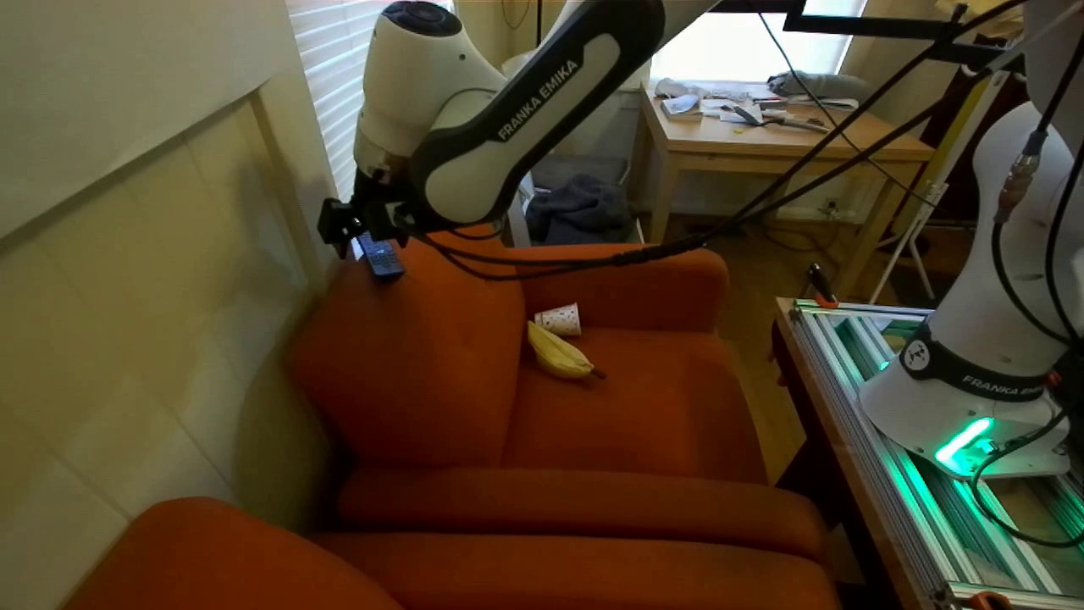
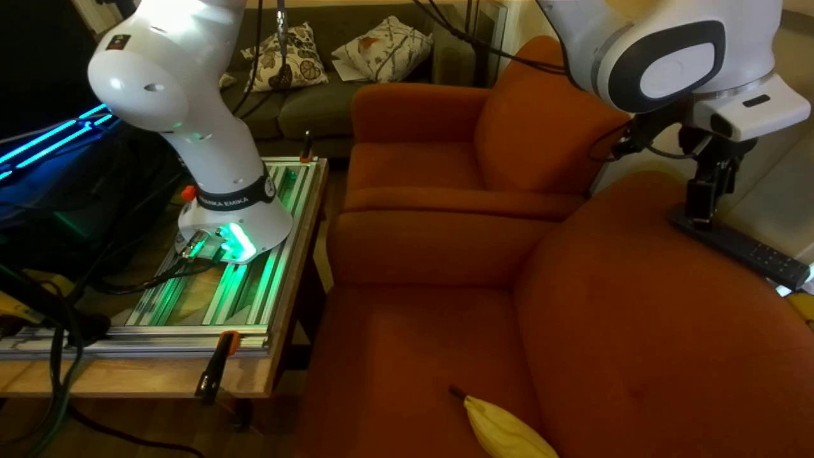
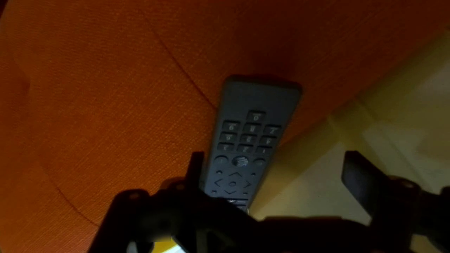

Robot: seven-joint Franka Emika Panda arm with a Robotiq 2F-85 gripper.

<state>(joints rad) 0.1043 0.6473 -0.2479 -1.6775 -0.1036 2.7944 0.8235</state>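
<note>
My gripper [image 3: 274, 158] is open, its dark fingers wide apart. It also shows in both exterior views [image 1: 345, 241] [image 2: 704, 213], low over the top of the orange chair's backrest [image 1: 432, 364]. A dark grey remote control [image 3: 242, 151] with number keys lies on the backrest top, close to the wall. It shows in both exterior views [image 1: 381, 258] [image 2: 753, 251]. In the wrist view the remote is beside the left-hand finger, and its near end is hidden behind the gripper. I cannot tell whether the finger touches it. The right-hand finger is well apart from it.
A yellow banana-like object [image 1: 559, 354] and a tipped spotted paper cup [image 1: 561, 320] lie on the chair seat [image 2: 413, 356]. The wall [image 1: 161, 339] stands close behind the backrest. A second orange chair [image 2: 413, 165] adjoins. Cables [image 1: 593, 258] hang from the arm.
</note>
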